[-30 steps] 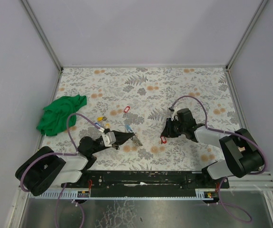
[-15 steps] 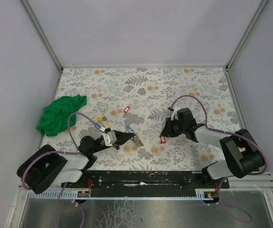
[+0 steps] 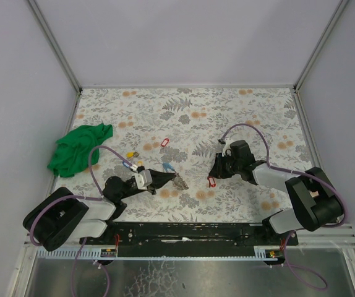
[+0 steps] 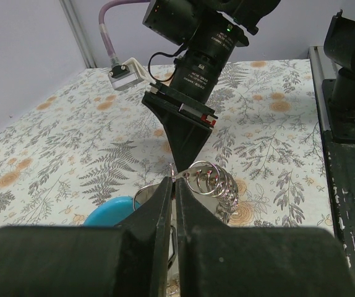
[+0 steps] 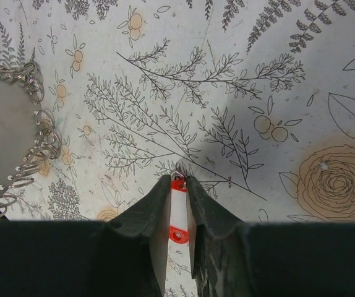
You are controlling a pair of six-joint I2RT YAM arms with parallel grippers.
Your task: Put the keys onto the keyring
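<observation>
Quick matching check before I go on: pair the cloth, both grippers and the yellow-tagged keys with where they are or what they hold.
1 green cloth
2 left gripper
3 right gripper
4 yellow-tagged keys

a part open around red-tagged key
b shut on keyring
c bunched at table's left edge
d loose, right of the cloth

Pairs: 1-c, 2-b, 3-a, 4-d

Looked like robotics lab cell: plain grey walls (image 3: pixel 183 43), aluminium corner posts (image 3: pixel 55 44), floral-print tabletop (image 3: pixel 183 111), arms (image 3: pixel 301 201) bolted to black rail (image 3: pixel 190 234).
</observation>
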